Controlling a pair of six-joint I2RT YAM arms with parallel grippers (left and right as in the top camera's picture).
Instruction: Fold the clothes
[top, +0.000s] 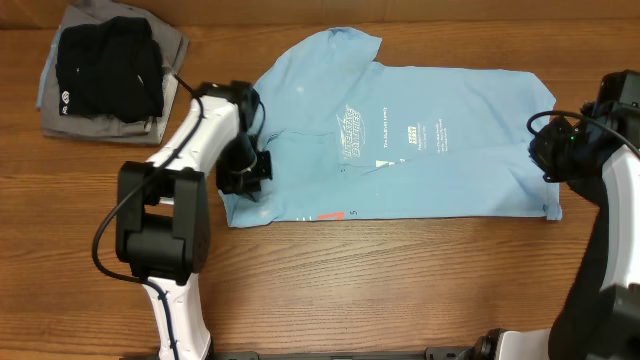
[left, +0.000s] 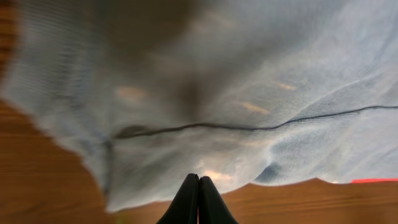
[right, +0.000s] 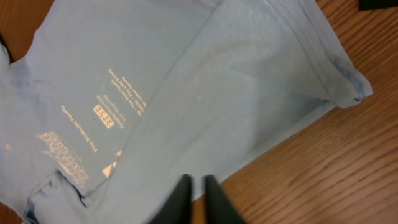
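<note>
The clothes, a light blue T-shirt, lie flat across the table with small white logos facing up. A bit of red print shows at the front edge. My left gripper sits at the shirt's left end. In the left wrist view it is shut, tips pressed together at the cloth's edge, with nothing seen between them. My right gripper hovers over the shirt's right end. Its fingers stand almost together above the shirt, holding nothing.
A stack of folded black and grey garments lies at the back left corner. Bare wooden tabletop runs along the front of the shirt. The left arm's base stands at the front left.
</note>
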